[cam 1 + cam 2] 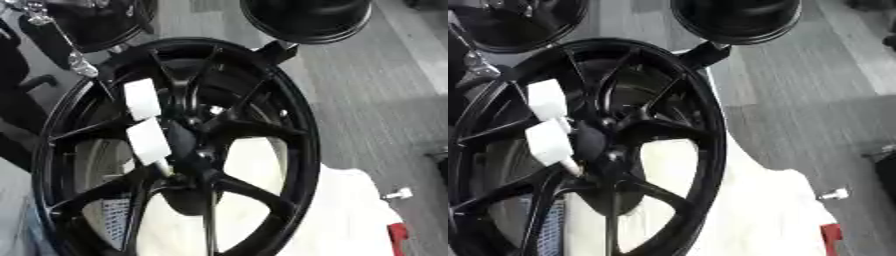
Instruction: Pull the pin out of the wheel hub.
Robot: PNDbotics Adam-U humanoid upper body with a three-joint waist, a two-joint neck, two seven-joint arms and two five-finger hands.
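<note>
A large black wheel rim [297, 125] lies face up close in front of me, and its hub [188, 150] sits where the spokes meet. Two white rectangular pieces lie over the hub area, an upper one [141, 98] and a lower one [148, 140]. From the lower piece a thin pale stem [163, 167] runs down to the hub; it may be the pin. My left arm [83, 65], black with silver joints, comes in from the upper left toward the hub. Its hand is open at the rim's outer edge. My right hand shows in neither view.
Two round black objects [306, 20] [509, 25] lie beyond the wheel, and a black stub [276, 50] touches the rim's far edge. A white cloth [350, 210] lies under the wheel. On the grey floor to the right are a small pale part [398, 194] and something red [398, 235].
</note>
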